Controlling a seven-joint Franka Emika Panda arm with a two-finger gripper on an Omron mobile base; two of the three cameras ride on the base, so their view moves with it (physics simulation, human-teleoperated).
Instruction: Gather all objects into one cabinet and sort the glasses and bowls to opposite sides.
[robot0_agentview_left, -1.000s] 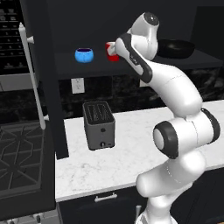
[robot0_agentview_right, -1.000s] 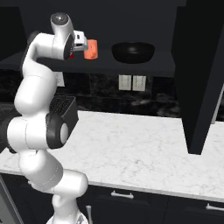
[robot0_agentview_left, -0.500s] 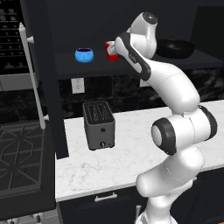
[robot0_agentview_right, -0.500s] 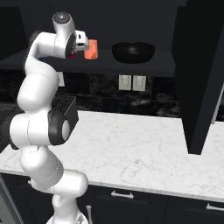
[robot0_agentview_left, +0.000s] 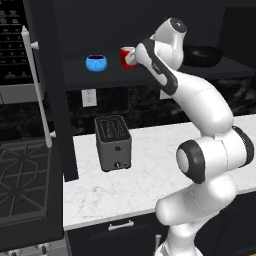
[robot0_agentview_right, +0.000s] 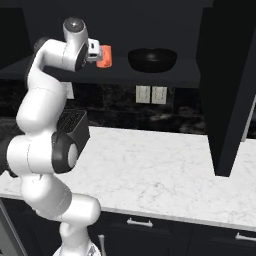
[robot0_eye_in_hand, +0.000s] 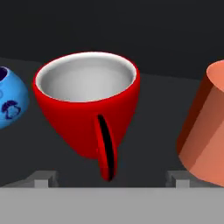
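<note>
The glossy red mug (robot0_eye_in_hand: 87, 105) stands upright on the dark cabinet shelf (robot0_agentview_left: 150, 76), its handle turned toward my hand. My gripper (robot0_eye_in_hand: 111, 180) is open, and its fingertips (robot0_eye_in_hand: 43, 179) stand wide on either side of the handle without touching it. To the mug's right stands the orange mug (robot0_eye_in_hand: 204, 131), close by but apart. The small blue bowl (robot0_agentview_left: 96, 63) sits on the shelf to the left of the red mug (robot0_agentview_left: 126, 56). Farther right on the same shelf lies the shallow black bowl (robot0_agentview_right: 152, 58), beyond the orange mug (robot0_agentview_right: 104, 55).
A dark grey toaster (robot0_agentview_left: 113, 142) stands on the white marble counter (robot0_agentview_right: 150, 165) below the shelf. The cabinet's tall dark doors hang open at the left, with a white bar handle (robot0_agentview_left: 37, 90), and at the right (robot0_agentview_right: 225, 85). A stove (robot0_agentview_left: 22, 175) lies at the far left.
The jaws have gone from shut on the red mug to wide open, and the mug rests on the shelf. The arm has barely moved.
</note>
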